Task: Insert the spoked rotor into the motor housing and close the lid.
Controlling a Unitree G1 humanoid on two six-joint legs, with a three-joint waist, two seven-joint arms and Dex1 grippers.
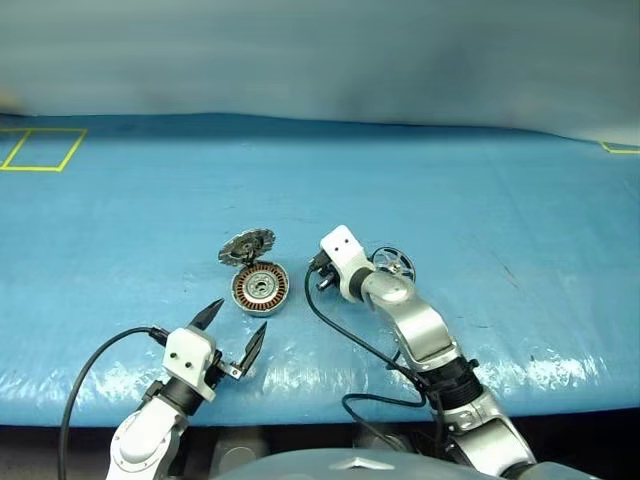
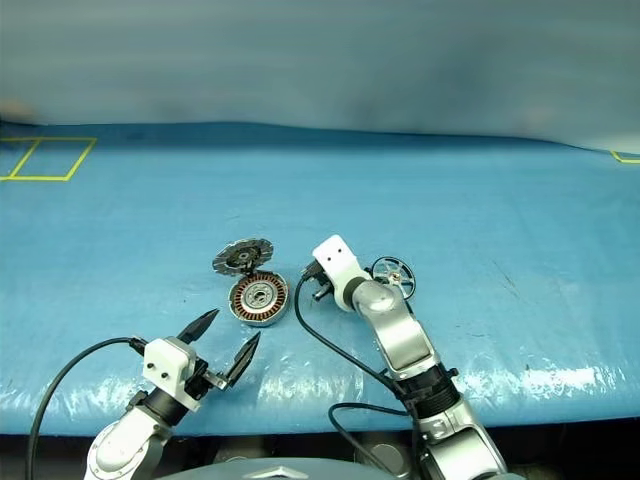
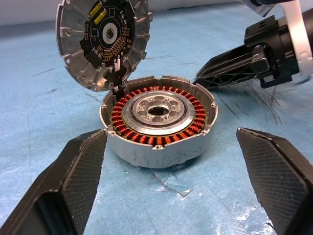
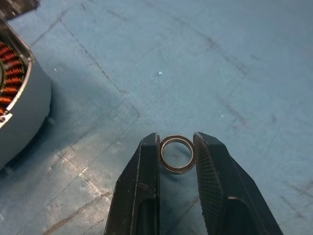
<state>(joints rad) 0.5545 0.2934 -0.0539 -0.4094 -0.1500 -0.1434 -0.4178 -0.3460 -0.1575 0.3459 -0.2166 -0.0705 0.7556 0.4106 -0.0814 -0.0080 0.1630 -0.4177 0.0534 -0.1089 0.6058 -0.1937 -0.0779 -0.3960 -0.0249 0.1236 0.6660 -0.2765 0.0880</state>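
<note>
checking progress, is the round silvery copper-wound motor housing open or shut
Open: the grey toothed-edge lid stands tilted up behind the motor housing, leaving its copper windings and central hub exposed.

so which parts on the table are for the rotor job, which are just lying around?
Job:
- spoked rotor, on the table beside the right arm
- motor housing, windings exposed
- lid, tilted up behind the housing
- small ring, pinched in the right end effector

Not the job:
- blue table cover

lid [image 1: 246,246] behind motor housing [image 1: 260,288]; spoked rotor [image 1: 394,263] right
</note>
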